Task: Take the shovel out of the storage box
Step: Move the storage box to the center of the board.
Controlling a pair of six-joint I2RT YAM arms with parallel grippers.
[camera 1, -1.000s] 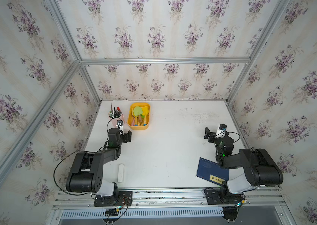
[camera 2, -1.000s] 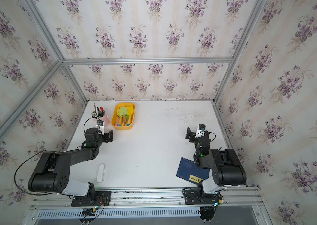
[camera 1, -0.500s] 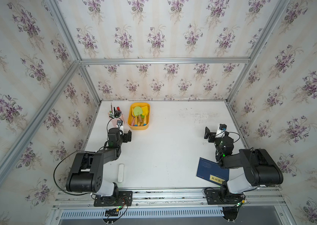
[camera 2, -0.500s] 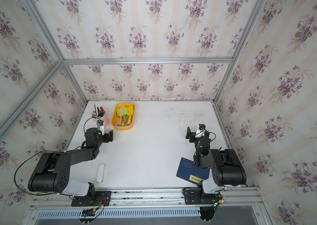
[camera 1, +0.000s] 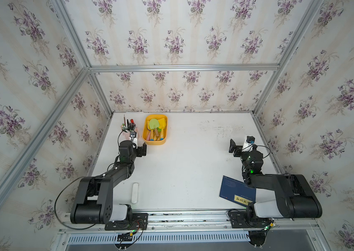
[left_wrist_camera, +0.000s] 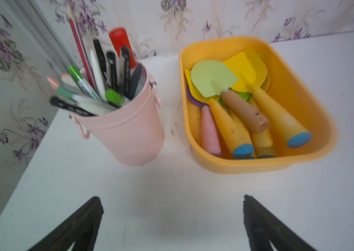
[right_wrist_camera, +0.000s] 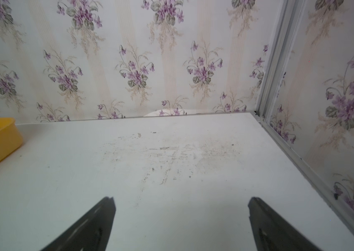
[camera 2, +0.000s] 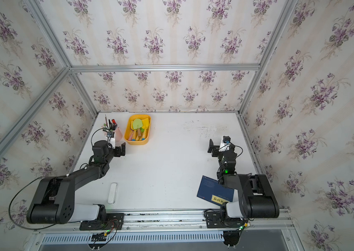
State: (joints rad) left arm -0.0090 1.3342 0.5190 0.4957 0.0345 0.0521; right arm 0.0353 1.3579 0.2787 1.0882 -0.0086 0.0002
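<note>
Just ahead of left gripper [left_wrist_camera: 171, 198], green shovel [left_wrist_camera: 215, 81] is laid in storage box [left_wrist_camera: 258, 167], handle toward it. Right gripper [right_wrist_camera: 179, 198] far; both spread wide, empty.

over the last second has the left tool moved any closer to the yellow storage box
No. In both top views the left tool sits the same short gap from the near end of the storage box as before.

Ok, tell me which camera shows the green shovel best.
Left wrist view: the green shovel lies close up, atop the others in the storage box. Both top views show it tiny; the right wrist view catches only the box's corner.
</note>
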